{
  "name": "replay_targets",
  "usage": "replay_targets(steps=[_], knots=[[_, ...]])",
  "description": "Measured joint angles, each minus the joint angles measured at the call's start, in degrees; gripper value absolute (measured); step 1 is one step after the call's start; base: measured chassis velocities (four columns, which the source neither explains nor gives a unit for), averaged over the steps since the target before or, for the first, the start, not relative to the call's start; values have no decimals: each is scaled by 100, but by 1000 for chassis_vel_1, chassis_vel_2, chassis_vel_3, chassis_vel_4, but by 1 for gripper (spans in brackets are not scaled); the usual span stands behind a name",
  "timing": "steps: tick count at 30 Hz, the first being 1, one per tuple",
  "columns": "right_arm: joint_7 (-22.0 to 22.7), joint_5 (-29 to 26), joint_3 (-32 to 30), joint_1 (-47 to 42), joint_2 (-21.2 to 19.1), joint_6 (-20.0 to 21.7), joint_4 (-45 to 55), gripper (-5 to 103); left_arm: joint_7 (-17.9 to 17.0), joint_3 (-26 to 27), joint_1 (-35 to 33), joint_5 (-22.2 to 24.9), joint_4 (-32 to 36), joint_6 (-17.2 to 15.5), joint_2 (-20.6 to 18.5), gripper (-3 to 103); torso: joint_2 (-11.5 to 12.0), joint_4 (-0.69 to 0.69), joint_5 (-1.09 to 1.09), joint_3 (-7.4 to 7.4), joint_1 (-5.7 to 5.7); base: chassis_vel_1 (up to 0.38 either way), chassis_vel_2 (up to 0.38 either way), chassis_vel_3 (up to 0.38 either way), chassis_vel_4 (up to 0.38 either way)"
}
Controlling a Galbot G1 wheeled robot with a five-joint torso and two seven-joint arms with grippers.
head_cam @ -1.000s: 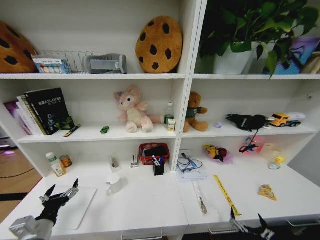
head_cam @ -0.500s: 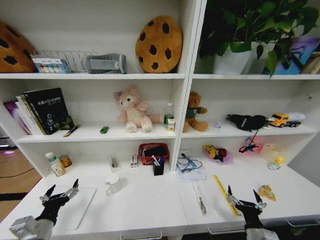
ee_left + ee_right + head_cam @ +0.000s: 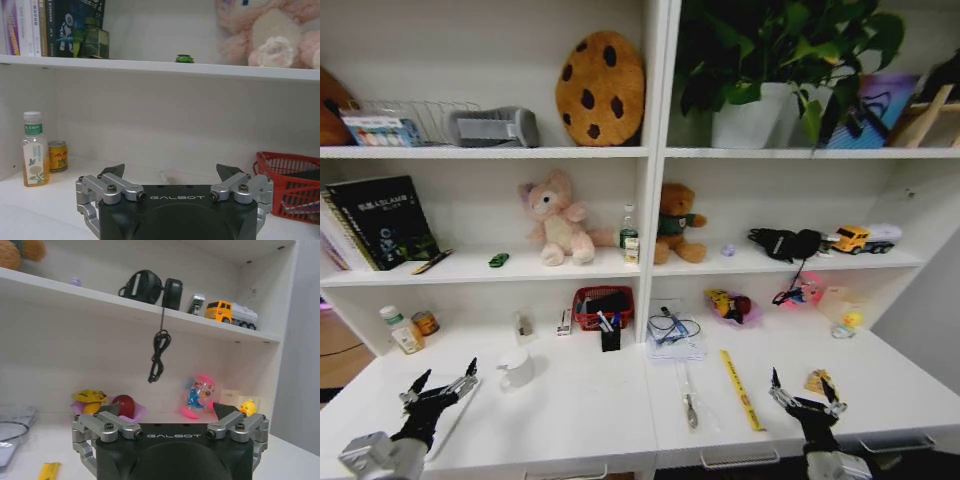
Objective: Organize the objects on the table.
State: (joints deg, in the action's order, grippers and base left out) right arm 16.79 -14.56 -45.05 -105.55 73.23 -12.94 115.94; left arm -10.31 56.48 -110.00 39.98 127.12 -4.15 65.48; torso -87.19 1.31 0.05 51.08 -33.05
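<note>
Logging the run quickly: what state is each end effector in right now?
Left end effector: open, holding nothing, well above the table.
Right end effector: open, holding nothing, near the table's front edge.

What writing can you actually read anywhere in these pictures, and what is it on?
"GALBOT": on the left gripper, at its body.
"GALBOT": on the right gripper, likewise.
Black book cover, drink bottle label and can: print too small to read.

Home study or playroom: white shelving point(image 3: 655, 153) holds books point(image 3: 370, 220), plush toys point(image 3: 552, 218), a potted plant point(image 3: 760, 60).
</note>
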Motion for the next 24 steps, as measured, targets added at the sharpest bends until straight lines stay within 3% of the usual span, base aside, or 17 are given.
replay_targets(steps=[3,8,9,10,13,24], knots=[[53,-214,-37,50,-19,7,-4,100,2,-1,0,0,0,0,1,100,-1,0,-1,-1,2,-192,-171,160,140],[273,-735,-129,277,-127,505,10,100,3,-1,0,0,0,0,1,100,-1,2,-7,-1,2,-34,-64,52,26],[360,-795,-142,406,-195,741,-23,100,3,-1,0,0,0,0,0,100,-1,0,-6,-1,1,7,57,-25,-38],[638,-881,-88,793,-474,1409,-313,100,-1,1,0,0,0,0,0,100,-1,-1,-7,-1,1,45,70,-56,-74],[768,-943,41,1106,-695,1648,-658,100,-3,1,0,0,-1,0,0,100,-1,0,-6,-1,1,30,35,-31,-43],[815,-974,366,1738,-957,1736,-1578,103,-3,1,0,0,-1,0,0,100,-1,1,-5,-1,1,0,0,0,0]])
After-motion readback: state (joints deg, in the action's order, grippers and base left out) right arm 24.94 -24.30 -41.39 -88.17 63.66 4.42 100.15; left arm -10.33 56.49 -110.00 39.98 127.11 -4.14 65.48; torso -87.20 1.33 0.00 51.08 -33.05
